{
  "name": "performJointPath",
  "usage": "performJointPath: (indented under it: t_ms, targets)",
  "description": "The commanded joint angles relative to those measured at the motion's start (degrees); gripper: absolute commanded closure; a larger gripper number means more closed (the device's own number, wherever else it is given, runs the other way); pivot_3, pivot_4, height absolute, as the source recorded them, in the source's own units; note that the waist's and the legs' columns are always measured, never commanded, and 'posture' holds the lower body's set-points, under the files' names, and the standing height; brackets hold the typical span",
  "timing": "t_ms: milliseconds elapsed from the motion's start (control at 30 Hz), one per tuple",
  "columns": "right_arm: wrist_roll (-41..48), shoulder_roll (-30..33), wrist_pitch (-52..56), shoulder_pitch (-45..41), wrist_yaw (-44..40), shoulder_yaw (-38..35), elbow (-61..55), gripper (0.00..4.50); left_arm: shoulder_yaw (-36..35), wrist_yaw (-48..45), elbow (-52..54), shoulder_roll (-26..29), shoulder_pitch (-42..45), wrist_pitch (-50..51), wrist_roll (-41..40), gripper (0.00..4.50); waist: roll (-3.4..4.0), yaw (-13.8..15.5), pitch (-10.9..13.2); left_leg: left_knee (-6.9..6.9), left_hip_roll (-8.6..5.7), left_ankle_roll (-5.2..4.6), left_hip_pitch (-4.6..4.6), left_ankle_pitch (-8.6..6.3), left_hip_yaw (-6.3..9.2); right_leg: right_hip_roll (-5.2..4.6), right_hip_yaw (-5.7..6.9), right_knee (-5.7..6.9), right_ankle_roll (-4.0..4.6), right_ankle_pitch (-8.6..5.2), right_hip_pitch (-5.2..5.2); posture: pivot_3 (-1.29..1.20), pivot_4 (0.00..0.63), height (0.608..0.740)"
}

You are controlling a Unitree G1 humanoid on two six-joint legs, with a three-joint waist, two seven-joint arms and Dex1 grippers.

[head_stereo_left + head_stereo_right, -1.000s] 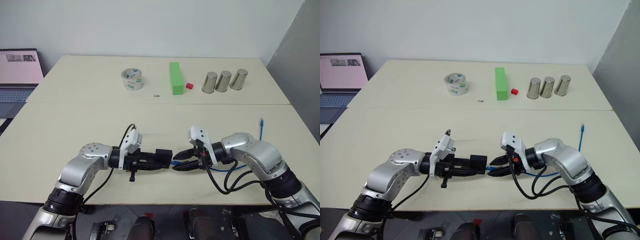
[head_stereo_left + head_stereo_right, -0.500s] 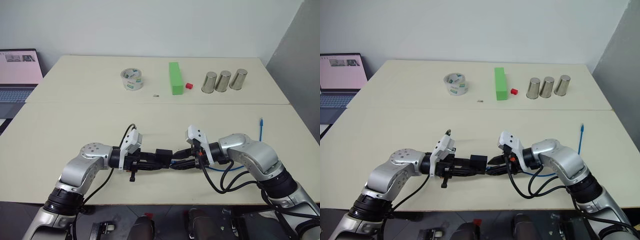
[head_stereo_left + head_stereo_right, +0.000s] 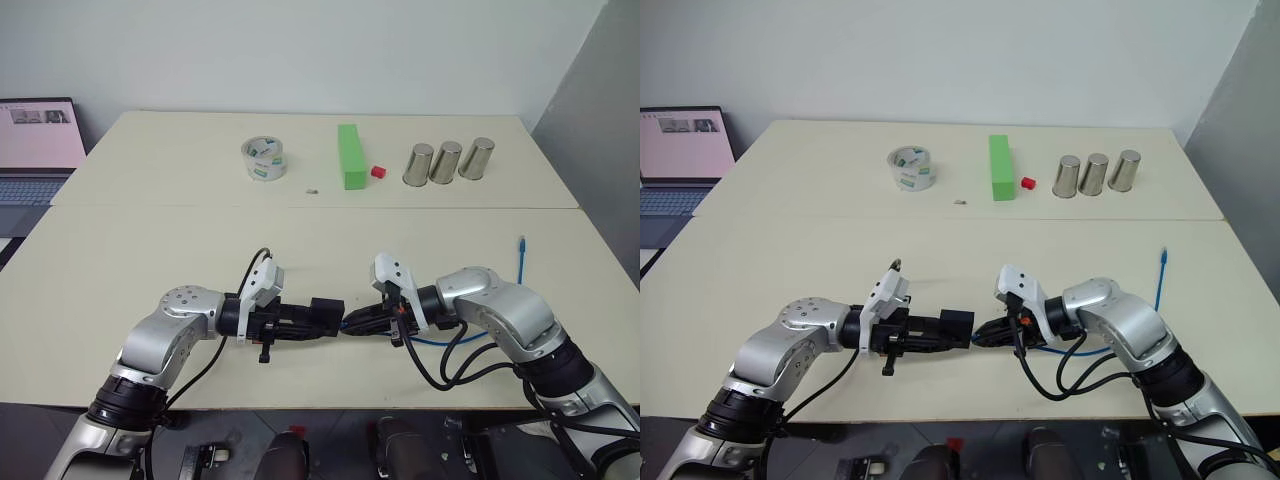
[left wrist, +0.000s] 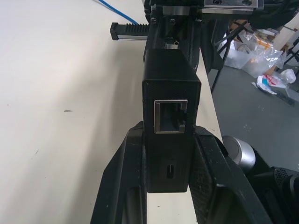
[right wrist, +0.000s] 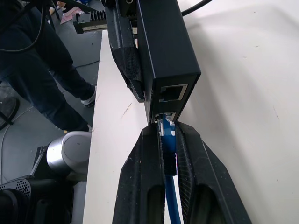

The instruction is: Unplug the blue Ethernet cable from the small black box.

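Between the 2 hands, low over the near counter (image 3: 120,260) edge: small black box (image 3: 326,313) clamped in left hand (image 3: 312,322). Right hand (image 5: 164,140) pinched tight on blue Ethernet cable (image 5: 167,135) plug, seated in box's lower port. Cable trails behind right hand.

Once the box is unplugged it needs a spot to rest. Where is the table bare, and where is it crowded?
Bare: the wide strip of near table between the arms and the seam, and the far table left of the tape roll. Crowded: the back row of tape, green block, red cube and metal cups.
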State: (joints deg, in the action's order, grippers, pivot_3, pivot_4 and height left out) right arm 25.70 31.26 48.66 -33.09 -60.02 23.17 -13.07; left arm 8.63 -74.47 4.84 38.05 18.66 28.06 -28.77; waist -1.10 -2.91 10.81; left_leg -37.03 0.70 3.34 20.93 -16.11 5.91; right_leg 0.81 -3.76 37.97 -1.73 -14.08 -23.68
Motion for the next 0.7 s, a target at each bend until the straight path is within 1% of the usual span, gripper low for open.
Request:
performJointPath:
  t_ms: [33, 300, 433, 533, 633, 700]
  targets:
    - [-0.9, 0.0, -1.5, -1.9, -0.5, -0.3, -0.3, 4.44, 0.5, -2.2, 3.1, 0.5, -0.7, -0.3, -1.1, 3.7, 0.0, 0.0, 0.0, 0.0, 0.0, 0.0, 0.0, 0.0, 0.0, 0.0, 0.0, 0.0, 0.0, 0.0, 0.0, 0.0, 0.15, 0.74]
    - [-3.1, 4.1, -4.2, -2.4, -3.8, 0.0, 1.9, 4.44, 0.2, -3.5, 0.4, 3.1, -0.7, -3.0, 1.8, 3.7, 0.0, 0.0, 0.0, -0.01, 0.0, 0.0, 0.0, 0.0, 0.0, 0.0, 0.0, -0.01, 0.0, 0.0, 0.0, 0.0, 0.15, 0.74]
    - [-4.2, 6.2, -5.4, -2.0, -4.4, -0.8, 3.5, 4.44, -0.4, -3.8, -1.3, 4.5, -0.6, -4.2, 3.0, 3.7, 0.0, -0.1, 0.0, 0.01, 0.0, 0.0, 0.0, 0.0, -0.02, 0.0, -0.01, -0.01, 0.01, 0.0, -0.01, 0.0, 0.15, 0.74]
    - [-5.6, 6.9, -7.7, -1.6, -3.3, -2.4, 5.6, 4.44, -1.3, -3.0, -2.2, 4.5, -0.8, -4.9, 3.4, 3.7, 0.0, -0.1, 0.0, 0.03, 0.0, 0.0, 0.01, 0.0, -0.03, 0.0, -0.02, 0.0, 0.01, -0.01, -0.04, 0.0, 0.15, 0.74]
    - [-9.8, 2.9, -14.0, -4.5, 6.0, -7.0, 16.7, 4.44, -2.9, -0.5, -3.8, 3.6, -1.1, -6.2, 4.0, 3.7, -0.02, -0.2, 0.0, 0.02, 0.0, 0.0, 0.01, 0.0, -0.04, 0.0, -0.02, -0.01, 0.01, -0.01, -0.03, 0.0, 0.15, 0.74]
    - [-15.8, 0.1, -22.2, -7.6, 15.7, -8.5, 27.3, 4.44, -3.7, 1.7, -4.4, 2.8, -1.4, -7.0, 4.4, 3.7, -0.01, -0.3, 0.0, 0.0, -0.01, 0.0, 0.01, 0.0, -0.13, 0.0, -0.1, 0.02, -0.02, 0.02, -0.05, 0.0, 0.15, 0.74]
